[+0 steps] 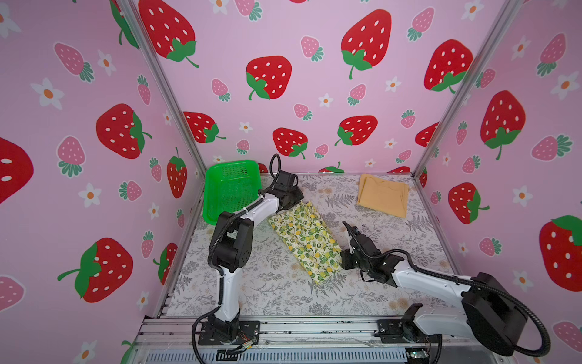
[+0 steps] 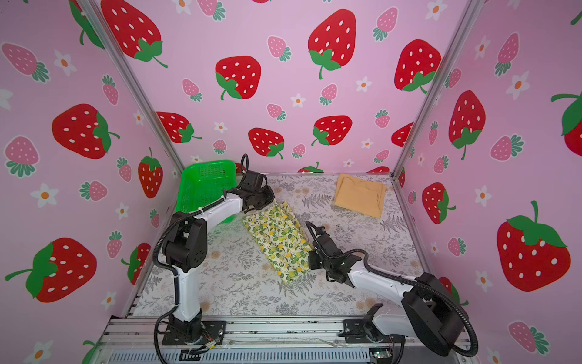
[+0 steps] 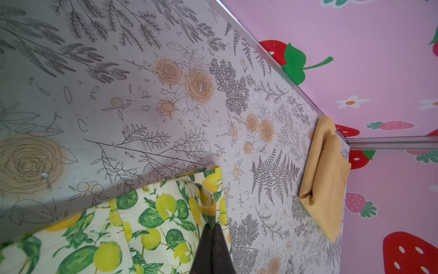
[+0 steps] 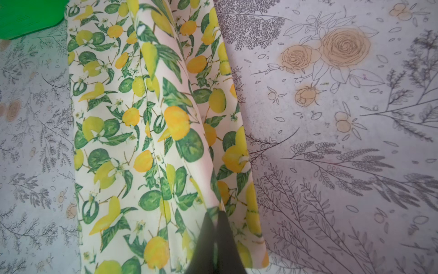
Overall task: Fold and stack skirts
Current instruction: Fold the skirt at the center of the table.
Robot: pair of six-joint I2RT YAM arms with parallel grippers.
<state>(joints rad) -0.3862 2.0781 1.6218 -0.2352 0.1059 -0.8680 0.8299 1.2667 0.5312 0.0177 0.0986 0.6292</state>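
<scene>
Six entries on my screens, largest first.

1. Counter (image 1: pixel 267 293): floral-printed sheet, spread under both end effectors.
2. Lemon-print skirt (image 1: pixel 307 241): cream cloth with yellow lemons and green leaves, lying as a long band on the counter and spanning from one end effector to the other. One end sits at the left one, the opposite end at the right one.
3. Green mesh basket (image 1: pixel 231 189): just beside the left end effector, on the side away from the right one, against the wall. It stands upright.
4. Mustard skirt (image 1: pixel 382 195): plain yellow, folded flat, well apart from both end effectors, in the far corner beyond the right one.
5. Left end effector (image 3: pixel 211 221): closed, pinching a raised fold at the lemon-print skirt's edge, as I see in the left wrist view.
6. Right end effector (image 4: pixel 215 214): closed, its tips clamped on the lemon-print skirt's near edge, where the cloth rises in soft ridges.
</scene>
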